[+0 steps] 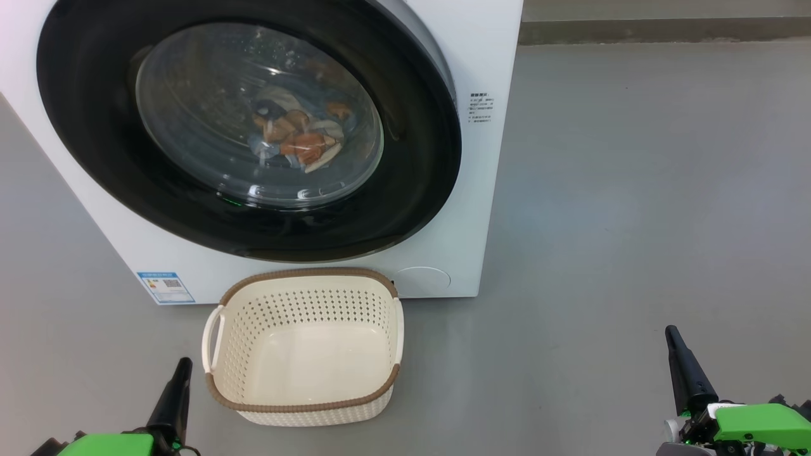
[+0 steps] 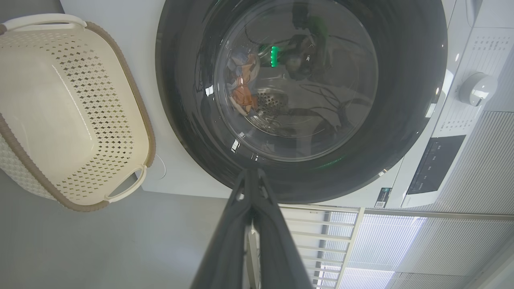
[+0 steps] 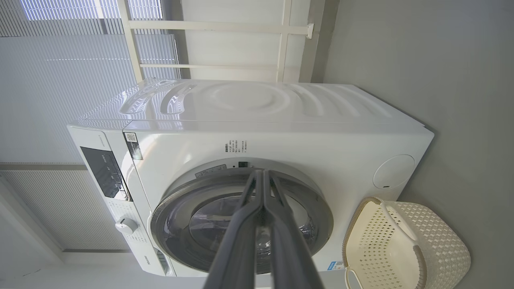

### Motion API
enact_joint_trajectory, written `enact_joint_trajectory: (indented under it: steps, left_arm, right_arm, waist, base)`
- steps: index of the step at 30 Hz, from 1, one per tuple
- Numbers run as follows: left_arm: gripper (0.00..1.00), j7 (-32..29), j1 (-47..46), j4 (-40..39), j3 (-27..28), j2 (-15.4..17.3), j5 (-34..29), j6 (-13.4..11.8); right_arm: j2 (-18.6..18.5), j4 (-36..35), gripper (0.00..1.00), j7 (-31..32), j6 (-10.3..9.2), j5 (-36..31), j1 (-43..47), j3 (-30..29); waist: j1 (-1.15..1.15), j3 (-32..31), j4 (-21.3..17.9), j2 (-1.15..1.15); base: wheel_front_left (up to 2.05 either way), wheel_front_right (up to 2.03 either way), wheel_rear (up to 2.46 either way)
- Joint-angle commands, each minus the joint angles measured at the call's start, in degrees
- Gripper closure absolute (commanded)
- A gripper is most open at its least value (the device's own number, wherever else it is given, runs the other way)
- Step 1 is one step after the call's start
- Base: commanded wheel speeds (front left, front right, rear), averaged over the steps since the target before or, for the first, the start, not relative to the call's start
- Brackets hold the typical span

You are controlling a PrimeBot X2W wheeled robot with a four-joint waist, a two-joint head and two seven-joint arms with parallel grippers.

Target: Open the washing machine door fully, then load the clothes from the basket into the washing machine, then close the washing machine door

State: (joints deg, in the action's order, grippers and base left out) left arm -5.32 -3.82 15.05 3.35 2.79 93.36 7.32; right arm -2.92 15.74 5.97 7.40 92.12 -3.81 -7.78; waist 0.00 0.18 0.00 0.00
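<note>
Door (image 1: pixel 95 126) shut at 12 o'clock, clothes (image 1: pixel 298 142) behind its glass; rigid, glossy, likely slippery, so hook the rim's 3 o'clock edge. Left gripper (image 1: pixel 183 366) and right gripper (image 1: pixel 671 334): jaws pressed together, holding nothing.

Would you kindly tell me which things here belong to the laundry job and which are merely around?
Job: washing machine, washing machine door (shut), clothes (already inside), basket (empty).
Merely around: control dial, blue label sticker, window blinds.

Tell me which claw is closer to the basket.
The left claw, at the lower left of the head view, just beside the basket's left wall. The right claw stands far off to the right over the floor.
</note>
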Motion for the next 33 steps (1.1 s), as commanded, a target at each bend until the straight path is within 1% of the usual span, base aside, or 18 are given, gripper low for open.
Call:
enact_joint_trajectory:
  steps: [1, 33]
  left_arm:
    - [1.00, -0.32, -2.27, -1.04, 2.12, 0.87, -0.32, 0.16]
    - [1.00, -0.62, -2.31, -1.03, 2.50, 0.60, -0.64, 0.17]
  right_arm:
    - [-0.09, -1.72, 1.00, 0.42, 0.09, 0.15, -2.36, 1.38]
    - [-0.04, -1.72, 1.00, 0.48, 0.09, 0.09, -2.37, 1.31]
  waist:
    - [0.00, 0.00, 0.00, 0.00]
    - [0.00, 0.00, 0.00, 0.00]
  base:
    - [0.00, 0.00, 0.00]
    - [0.00, 0.00, 0.00]
